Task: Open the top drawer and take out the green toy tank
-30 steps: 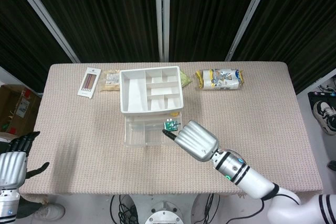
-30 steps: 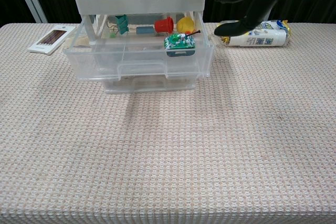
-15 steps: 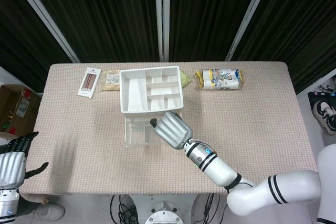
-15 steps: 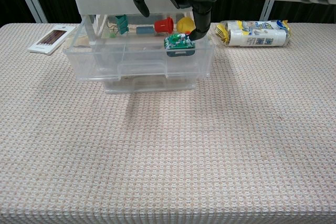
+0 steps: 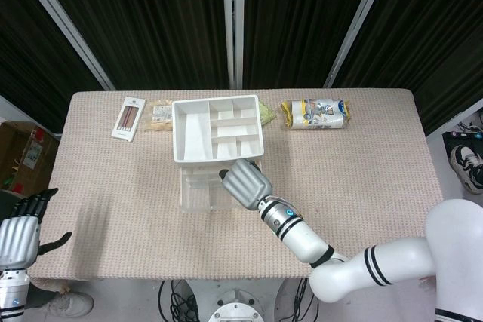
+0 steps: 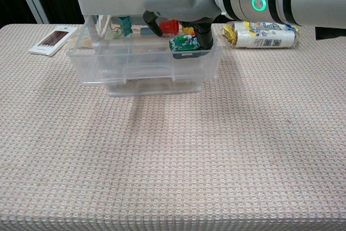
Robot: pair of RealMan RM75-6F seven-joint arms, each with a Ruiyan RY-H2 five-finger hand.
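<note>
A clear plastic top drawer (image 6: 143, 63) stands pulled open toward the camera, below a white divided tray (image 5: 217, 130) that caps the drawer unit. The green toy tank (image 6: 185, 46) sits in the drawer's right compartment, at about four o'clock from the tray's centre, close to the drawer's right wall.

The right hand (image 6: 181, 1) hangs directly over the tank with its dark fingers (image 6: 205, 37) reaching down on the tank's right; whether they already touch or grip it cannot be told from either view. The left hand (image 5: 23, 235) is well apart, off the table at about eight o'clock, fingers spread and holding nothing.

The tank looks like a small, light, hard plastic toy (likely smooth, so it may slip). Its flat sides seem the best place to pinch; the thin barrel on top looks too frail to pull on.

A red cup (image 6: 169, 25) and a yellow toy (image 6: 189, 26) lie just behind the tank, with a teal clip (image 6: 125, 25) further left. The tray's overhang above and the drawer's right wall crowd the fingers, so a lift probably has to come up and forward.

Elsewhere on the table: a pencil packet (image 5: 129, 118) at ten o'clock and a wrapped snack package (image 5: 317, 114) at two o'clock.
</note>
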